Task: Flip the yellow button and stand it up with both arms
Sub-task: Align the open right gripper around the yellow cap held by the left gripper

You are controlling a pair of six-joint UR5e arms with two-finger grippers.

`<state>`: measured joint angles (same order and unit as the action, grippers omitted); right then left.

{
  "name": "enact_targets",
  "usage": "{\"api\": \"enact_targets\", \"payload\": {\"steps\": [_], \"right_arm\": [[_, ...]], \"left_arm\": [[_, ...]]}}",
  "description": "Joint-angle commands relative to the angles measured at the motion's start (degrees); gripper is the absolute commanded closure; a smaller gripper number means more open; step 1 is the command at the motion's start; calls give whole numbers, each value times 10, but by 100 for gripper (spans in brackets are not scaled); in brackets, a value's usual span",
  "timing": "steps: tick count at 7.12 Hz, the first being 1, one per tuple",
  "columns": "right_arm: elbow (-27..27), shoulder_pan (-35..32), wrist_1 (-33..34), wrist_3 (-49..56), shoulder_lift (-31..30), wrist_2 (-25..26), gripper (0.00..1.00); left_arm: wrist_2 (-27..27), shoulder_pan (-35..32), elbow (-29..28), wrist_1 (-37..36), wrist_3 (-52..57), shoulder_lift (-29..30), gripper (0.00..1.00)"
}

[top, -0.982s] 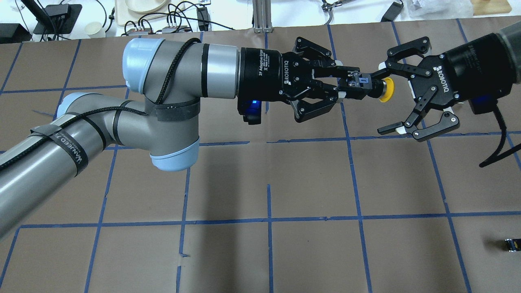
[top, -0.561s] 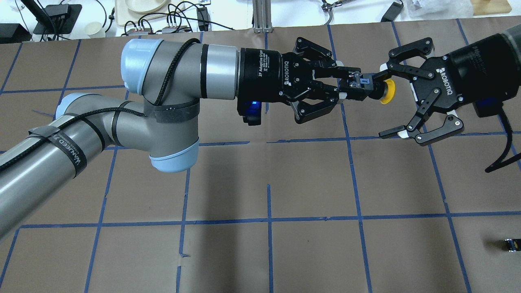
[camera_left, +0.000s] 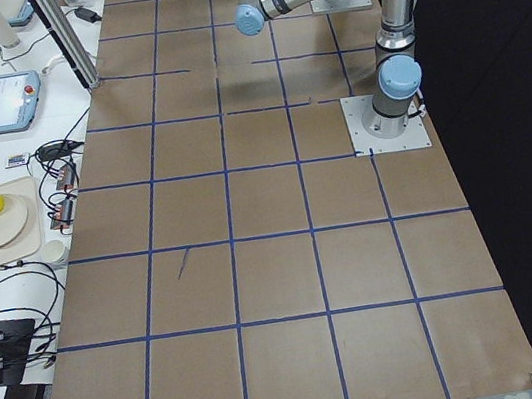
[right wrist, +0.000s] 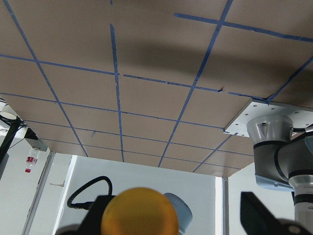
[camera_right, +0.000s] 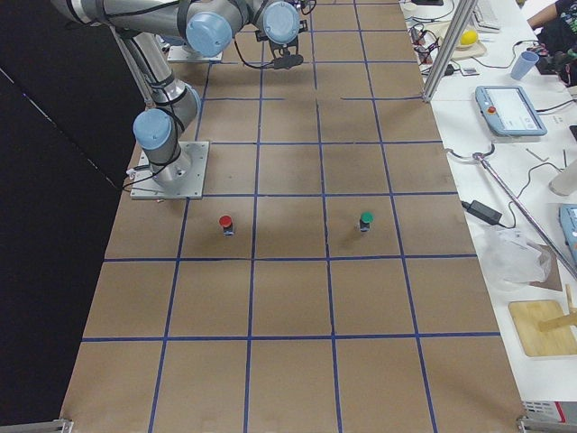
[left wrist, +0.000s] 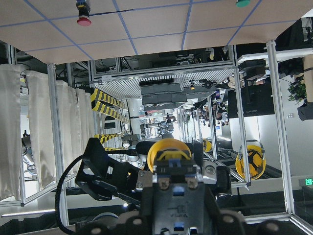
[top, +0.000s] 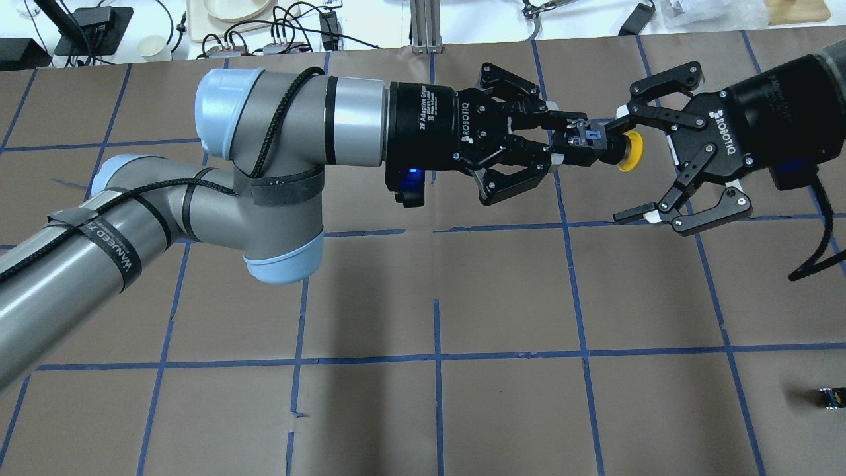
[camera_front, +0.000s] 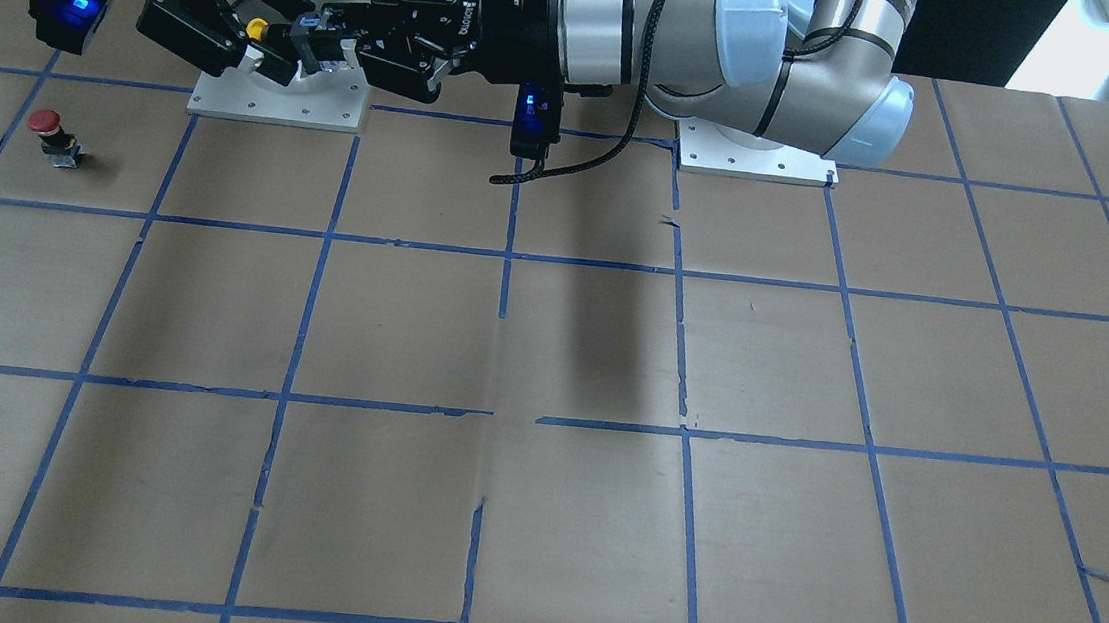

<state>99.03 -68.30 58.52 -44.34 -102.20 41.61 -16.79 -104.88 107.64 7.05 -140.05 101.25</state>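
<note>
The yellow button (top: 631, 151) is held in the air, lying sideways, with its cap pointing at the right arm. My left gripper (top: 585, 140) is shut on its black-and-grey body. My right gripper (top: 622, 169) is open, and its jaws straddle the cap. Its upper fingertip (top: 620, 123) is close beside the button's neck; I cannot tell if it touches. In the left wrist view the body (left wrist: 173, 196) fills the bottom centre with the cap (left wrist: 168, 148) behind it. In the right wrist view the cap (right wrist: 139, 213) sits between the spread fingers (right wrist: 257, 213).
A red-capped button (camera_front: 47, 123) stands on the table near the right arm's base plate (camera_front: 276, 107). A green-capped button (camera_right: 366, 219) stands further out. The black body of one of them shows at the top view's edge. Cables and equipment lie beyond the far edge.
The right gripper has tilted slightly and its wrist has shifted a little, jaws still open around the cap. The left arm has barely moved and still holds the button.
</note>
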Motion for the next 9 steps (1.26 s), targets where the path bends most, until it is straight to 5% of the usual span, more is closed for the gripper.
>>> {"api": "enact_targets", "payload": {"steps": [1, 9], "right_arm": [[0, 2, -2, 2, 1, 47, 0], [-6, 36, -46, -1, -14, 58, 0]], "left_arm": [[-1, -8, 1, -13, -7, -6, 94], [-7, -16, 25, -55, -38, -1, 94]]}}
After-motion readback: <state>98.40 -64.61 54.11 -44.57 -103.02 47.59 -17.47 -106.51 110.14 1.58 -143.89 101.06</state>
